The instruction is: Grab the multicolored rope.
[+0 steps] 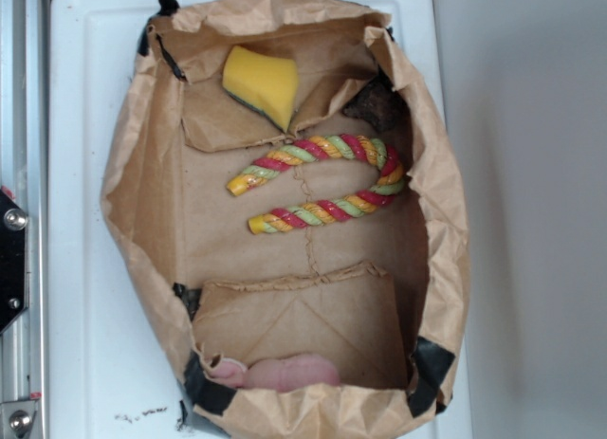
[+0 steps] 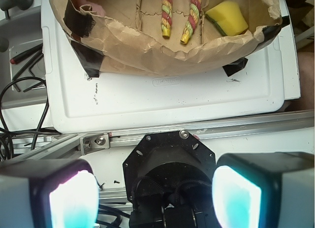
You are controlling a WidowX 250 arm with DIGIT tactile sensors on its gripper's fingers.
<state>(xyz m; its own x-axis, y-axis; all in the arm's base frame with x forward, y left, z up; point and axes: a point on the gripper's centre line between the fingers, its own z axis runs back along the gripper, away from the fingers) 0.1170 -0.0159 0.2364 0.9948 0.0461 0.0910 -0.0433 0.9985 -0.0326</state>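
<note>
The bag (image 1: 142,164) is crumpled matt brown paper, creased and rough at its rolled rim, with glossy black tape (image 1: 432,361) at the 5 o'clock corner. Inside, the multicolored rope (image 1: 327,183) shows a twisted, slightly shiny surface, the yellow sponge wedge (image 1: 261,83) at 12 o'clock looks porous and matt, and the pink soft thing (image 1: 289,373) at 6 o'clock looks smooth. The white tray (image 2: 167,97) underneath is smooth plastic, and the rail (image 2: 98,139) beside it is brushed metal.

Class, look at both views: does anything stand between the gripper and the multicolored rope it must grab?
Yes. The gripper, open, sits outside the paper bag, whose crumpled near wall rises between it and the multicolored rope on the bag's floor. Nothing lies on the rope itself.
</note>
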